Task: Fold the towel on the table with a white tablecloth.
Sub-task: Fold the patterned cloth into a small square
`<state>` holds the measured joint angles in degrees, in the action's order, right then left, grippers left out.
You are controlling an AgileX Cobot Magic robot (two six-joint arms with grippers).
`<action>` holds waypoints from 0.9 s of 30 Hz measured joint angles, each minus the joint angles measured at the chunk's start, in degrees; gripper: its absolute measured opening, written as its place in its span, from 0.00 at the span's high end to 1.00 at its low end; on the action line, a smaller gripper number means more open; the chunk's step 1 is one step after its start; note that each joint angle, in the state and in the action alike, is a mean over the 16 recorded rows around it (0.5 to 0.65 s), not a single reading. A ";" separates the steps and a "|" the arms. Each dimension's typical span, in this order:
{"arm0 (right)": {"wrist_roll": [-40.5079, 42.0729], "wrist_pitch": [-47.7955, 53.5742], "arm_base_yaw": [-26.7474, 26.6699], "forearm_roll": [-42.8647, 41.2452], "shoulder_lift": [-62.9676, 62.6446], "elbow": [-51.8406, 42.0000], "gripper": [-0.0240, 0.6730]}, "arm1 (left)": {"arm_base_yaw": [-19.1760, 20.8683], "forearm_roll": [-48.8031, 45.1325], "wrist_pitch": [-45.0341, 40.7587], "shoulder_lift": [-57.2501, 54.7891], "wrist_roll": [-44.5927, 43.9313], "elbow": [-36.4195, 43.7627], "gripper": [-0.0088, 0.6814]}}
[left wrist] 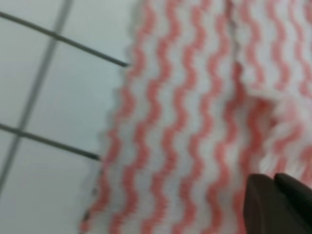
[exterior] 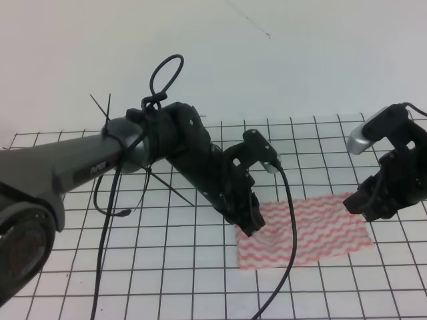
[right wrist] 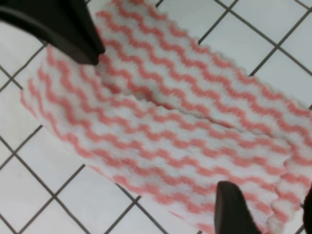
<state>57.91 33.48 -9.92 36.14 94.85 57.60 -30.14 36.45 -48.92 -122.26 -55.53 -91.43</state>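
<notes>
Covering the whole work surface, the white tablecloth (exterior: pixel 167 280) is seen spread flat over the table (exterior: pixel 67 293), its thin black grid running to the pale wall (exterior: pixel 300 53) behind. Across the left of the exterior high view the left arm (exterior: pixel 153 153) is stretched, thick and dark, with a looped black cable (exterior: pixel 165 75) standing above it and another cable hanging down past the cloth. The right arm (exterior: pixel 393 167) is seen at the right edge, smaller in the picture.

The towel (exterior: pixel 313 230) is laid on the tablecloth right of centre, between the two arms, several grid squares wide, its pink-red wavy stripes facing up. A raised crease is shown along its length in the right wrist view, and a small bump is seen in the left wrist view.

The left gripper (exterior: pixel 250 225) is lowered onto the towel's left end; only a dark fingertip (left wrist: pixel 273 204) is caught by its camera, so whether anything is pinched cannot be told. The right gripper (exterior: pixel 365 208) is placed at the towel's far right corner, its fingers (right wrist: pixel 234 209) seen spread apart over the striped cloth.
</notes>
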 joint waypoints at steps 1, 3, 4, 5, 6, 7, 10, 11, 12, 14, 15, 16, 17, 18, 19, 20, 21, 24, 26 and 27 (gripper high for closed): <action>0.00 0.00 0.00 0.01 -0.01 0.00 0.51 | 0.00 -0.24 0.41 0.00 0.25 -0.22 0.99; 0.00 -0.01 0.00 0.03 -0.02 0.00 0.51 | 0.00 -0.71 1.39 -0.01 0.72 -0.56 0.99; 0.00 -0.02 0.00 0.03 -0.02 0.00 0.51 | 0.00 -0.95 1.97 -0.01 0.96 -0.69 0.99; 0.00 -0.02 0.00 0.04 -0.03 0.00 0.51 | 0.00 -1.19 2.59 -0.01 1.19 -0.78 0.99; 0.00 -0.03 0.00 0.04 -0.03 0.00 0.51 | 0.00 -1.42 3.26 -0.02 1.39 -0.85 0.99; 0.00 -0.04 0.00 0.05 -0.04 0.00 0.51 | 0.00 -1.63 3.99 -0.02 1.58 -0.90 0.99; 0.00 -0.07 0.00 0.07 -0.05 0.00 0.51 | 0.00 -2.19 6.37 -0.05 1.90 -0.96 0.99; 0.00 -0.07 0.00 0.07 -0.06 0.00 0.51 | 0.00 -2.33 7.26 -0.06 1.95 -0.96 0.99; 0.00 -0.08 0.00 0.08 -0.06 0.00 0.51 | 0.00 -2.47 8.16 -0.07 1.99 -0.96 0.99; 0.00 -0.09 0.00 0.08 -0.07 0.00 0.51 | 0.00 -2.77 9.91 -0.01 2.05 -0.96 0.99; 0.00 -0.10 0.00 0.08 -0.07 0.00 0.51 | 0.00 -2.94 10.70 -0.02 2.03 -0.96 0.99; 0.00 -0.10 0.00 0.08 -0.07 0.00 0.51 | 0.00 -3.10 11.44 -0.03 1.96 -0.96 0.99; 0.00 -0.11 0.00 0.08 -0.07 0.00 0.51 | 0.00 -3.26 12.10 -0.05 1.87 -0.96 0.99; 0.00 -0.11 0.00 0.08 -0.07 0.00 0.51 | 0.00 -3.43 12.67 -0.07 1.76 -0.96 0.99; 0.00 -0.12 0.00 0.08 -0.07 0.00 0.51 | 0.00 -3.59 13.17 -0.11 1.66 -0.96 0.99; 0.00 -0.12 0.00 0.08 -0.07 0.00 0.51 | 0.00 -3.76 13.56 -0.17 1.56 -0.96 0.99; 0.00 -0.12 0.00 0.08 -0.07 0.00 0.51 | 0.00 -3.92 13.85 -0.25 1.47 -0.96 0.99; 0.00 -0.12 0.00 0.08 -0.07 0.00 0.51 | 0.00 -4.46 14.32 -0.58 1.31 -0.96 0.99; 0.00 -0.12 0.00 0.08 -0.07 0.00 0.51 | 0.00 -4.81 14.41 -0.95 1.25 -0.96 0.99; 0.00 -0.13 0.00 0.08 -0.07 0.00 0.51 | 0.00 -4.98 14.45 -1.14 1.27 -0.96 0.99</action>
<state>57.91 33.36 -9.92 36.22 94.78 57.60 -30.14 31.47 -34.47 -123.40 -54.26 -92.39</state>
